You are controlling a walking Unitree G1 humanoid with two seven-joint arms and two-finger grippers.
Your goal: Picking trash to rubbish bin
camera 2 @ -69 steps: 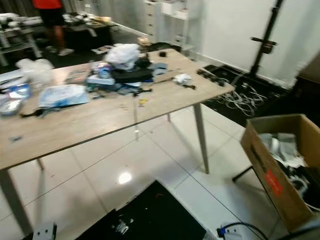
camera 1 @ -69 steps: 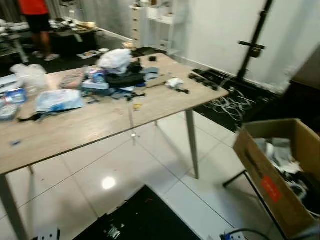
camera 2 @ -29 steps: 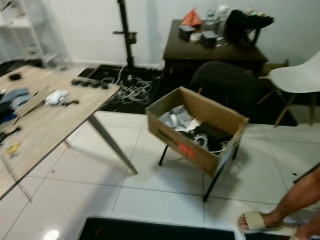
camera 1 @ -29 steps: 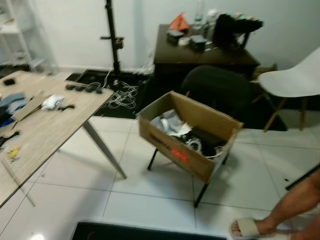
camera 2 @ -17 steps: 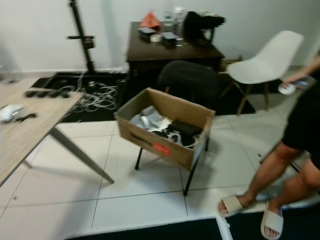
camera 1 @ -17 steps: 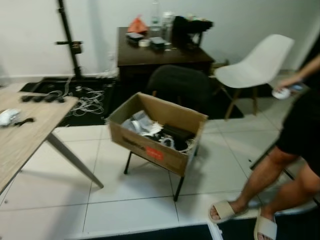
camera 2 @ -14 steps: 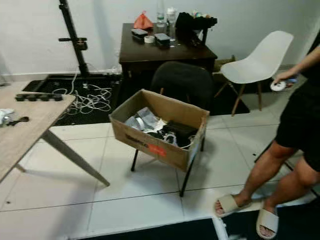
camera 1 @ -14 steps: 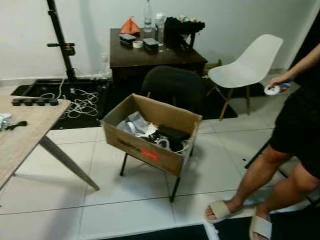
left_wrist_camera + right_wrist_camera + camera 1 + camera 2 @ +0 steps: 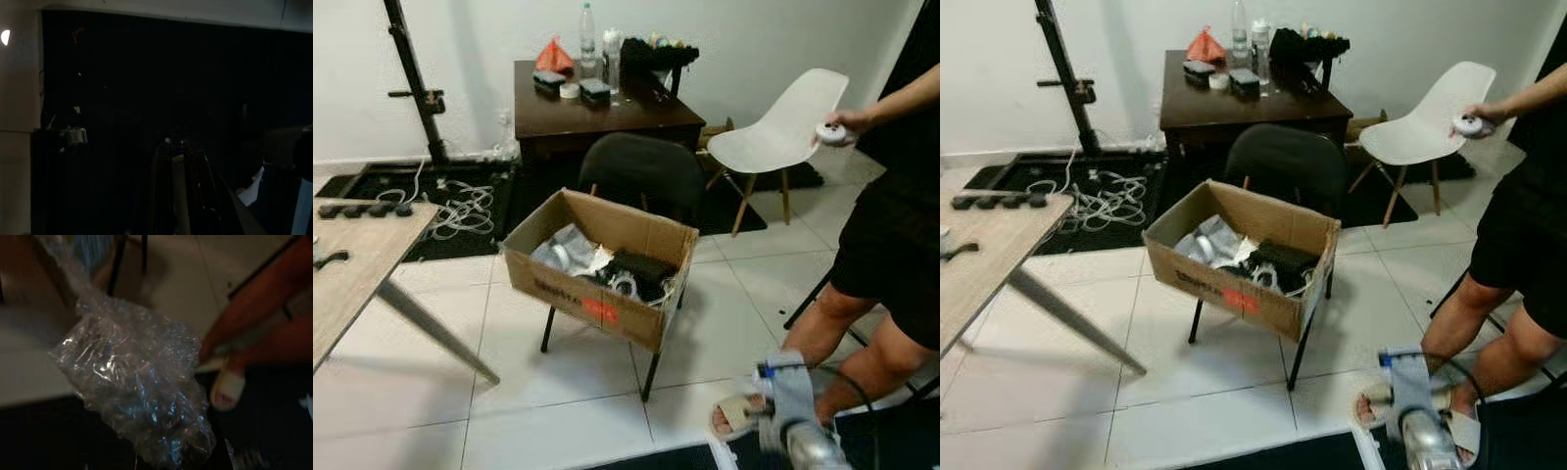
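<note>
We stand on a white tiled floor [image 9: 558, 392] with the cardboard box [image 9: 597, 264], our rubbish bin, open on a black-legged stand ahead and to the left of our right pincer [image 9: 161, 458]. Beyond it sit a dark chair [image 9: 641, 176] and a dark surface [image 9: 597, 103] crowded with bottles and bags, with a white chair [image 9: 783, 127] off to the right. A person [image 9: 1528, 235] in black shorts and sandals stands just beside the right arm [image 9: 1410, 411], holding a small white device. The corner of a pale wooden surface [image 9: 352, 274] juts in far to the left of the pincer.

The right pincer is clamped on a crumpled wad of clear plastic wrap [image 9: 142, 387], raised low at our right side and well short of the box. We judge the step in hand to be carrying it over the box's open top; doing that well means closing the distance first, lifting the wad above the near rim, and letting go only once it hangs over the contents, since light film may drift or cling. The person's legs crowd the right, so a leftward approach looks safer.

The left pincer [image 9: 178, 161] hangs idle in shadow, fingers close together.
</note>
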